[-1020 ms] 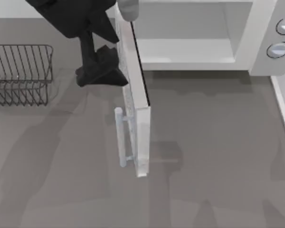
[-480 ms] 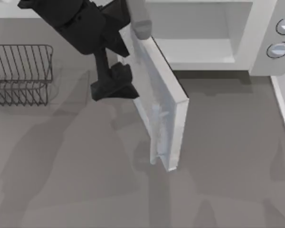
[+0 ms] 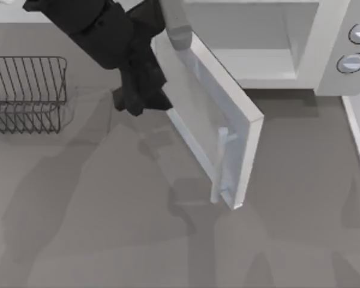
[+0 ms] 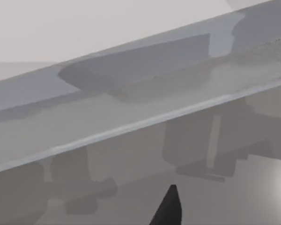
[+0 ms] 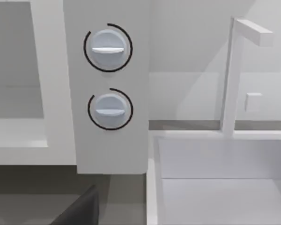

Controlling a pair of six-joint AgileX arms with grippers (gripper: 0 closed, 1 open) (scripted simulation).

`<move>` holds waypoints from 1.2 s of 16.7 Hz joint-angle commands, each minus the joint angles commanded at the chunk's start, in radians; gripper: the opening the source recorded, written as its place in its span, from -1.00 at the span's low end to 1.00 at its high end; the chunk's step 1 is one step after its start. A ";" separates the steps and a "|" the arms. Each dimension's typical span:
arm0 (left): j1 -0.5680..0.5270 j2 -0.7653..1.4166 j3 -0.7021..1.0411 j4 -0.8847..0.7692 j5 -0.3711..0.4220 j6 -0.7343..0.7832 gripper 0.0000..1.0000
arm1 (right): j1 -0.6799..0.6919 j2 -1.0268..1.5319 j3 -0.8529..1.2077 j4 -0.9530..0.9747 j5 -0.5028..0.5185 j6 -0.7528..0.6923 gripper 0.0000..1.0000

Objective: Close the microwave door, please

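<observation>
A black AgileX left arm reaches in from the far left corner of the grey worktop [image 3: 108, 240], angled down and toward the microwave. Its left gripper [image 3: 141, 96] sits low against the outer face of the microwave door [image 3: 210, 120], close to the hinge side. From above, the jaws are hidden in the dark mass of the wrist, so I cannot tell whether they are spread or closed. In the left wrist view a single dark fingertip [image 4: 168, 208] points toward the door's pale panel, which runs slantwise very close ahead.

The microwave [image 3: 324, 54] stands along the far edge of the worktop, its pale cavity facing forward and two round grey knobs [image 3: 352, 62] on the panel at its right end. The door is hinged at the cavity's left side and stands partly open, swung out at a slant over the worktop, its free edge pointing toward the near right. Its pale vertical bar handle [image 3: 221, 165] sits near that free edge on two short stubs.

A wire rack [image 3: 27, 93] rests at the left edge of the worktop, well apart from the door.

The right wrist view looks at the two knobs [image 5: 107, 47] and a white sink basin [image 5: 215, 187] beside the microwave.
</observation>
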 joint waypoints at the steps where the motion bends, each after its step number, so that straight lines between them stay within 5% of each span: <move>1: 0.000 0.000 0.000 0.000 0.000 0.000 -0.51 | 0.000 0.000 0.000 0.000 0.000 0.000 1.00; 5: 0.000 0.000 0.000 0.000 0.000 0.000 -1.00 | 0.000 0.000 0.000 0.000 0.000 0.000 1.00; 20: -0.047 0.032 0.039 0.013 -0.016 -0.049 -1.00 | 0.000 0.000 0.000 0.000 0.000 0.000 1.00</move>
